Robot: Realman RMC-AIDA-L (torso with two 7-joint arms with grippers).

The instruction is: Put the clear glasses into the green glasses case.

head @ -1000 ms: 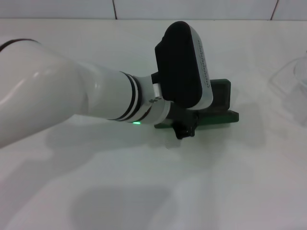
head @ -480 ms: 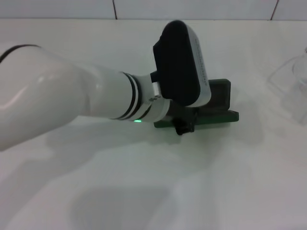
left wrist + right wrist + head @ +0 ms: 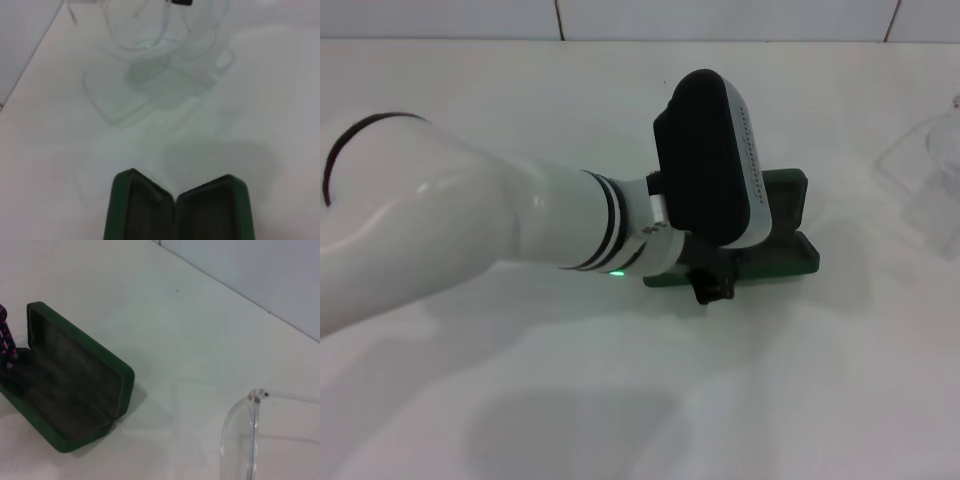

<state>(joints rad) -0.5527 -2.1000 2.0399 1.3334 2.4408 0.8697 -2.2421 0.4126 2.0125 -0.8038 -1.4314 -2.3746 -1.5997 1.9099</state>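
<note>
Comparing with the head view of a second ago, the left arm has moved slightly back and to the right over the case (image 3: 780, 235), and its wrist housing now covers more of the lid. The case itself appears nudged a little rightward on the desk (image 3: 620, 400), though it lies open as before, lid raised, dark lining showing. At the right edge the glasses (image 3: 930, 180) are still partly out of the head view.

Left gripper (image 3: 713, 285): only a dark part of it shows beneath the wrist, at the near edge of the case. Whether its fingers are open or closed cannot be told, nor whether it touches the case.

Right gripper: only a dark fingertip shows at the glasses, at the top edge of the left wrist view. The right wrist camera shows one lens and the frame corner of the glasses close beneath it, which suggests that arm hangs near them; whether it has hold of them cannot be told.

Location of the task item: the glasses lie well apart from the case, to its right. The left wrist view shows them beyond the open case with bare desk between.

Judgement: the left arm seems to be steadying the case. The case is empty; insertion is not yet begun.

Count: one pair of glasses; one case; one arm in the head view.
</note>
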